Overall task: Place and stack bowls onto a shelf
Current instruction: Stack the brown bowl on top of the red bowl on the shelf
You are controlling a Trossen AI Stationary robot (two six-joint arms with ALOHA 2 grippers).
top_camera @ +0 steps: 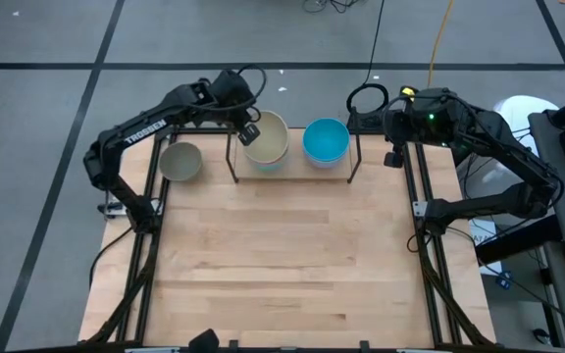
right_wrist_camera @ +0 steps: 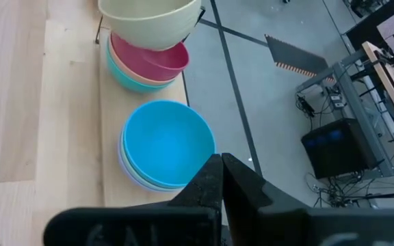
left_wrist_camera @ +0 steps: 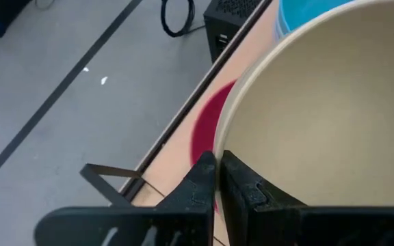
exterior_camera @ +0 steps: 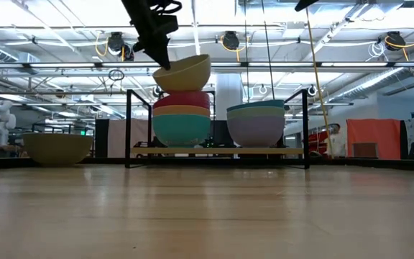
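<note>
In the left wrist view the cream bowl point(left_wrist_camera: 334, 116) runs off the picture's edges, hiding all but slivers of the magenta bowl point(left_wrist_camera: 207, 130) and blue bowl point(left_wrist_camera: 306, 12). In the low view the left arm point(exterior_camera: 149, 25) is cut off overhead. The stack's upper bowls show only as bands.

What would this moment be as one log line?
left gripper: shut on cream bowl rim, above stack | right gripper: shut, beside shelf
</note>
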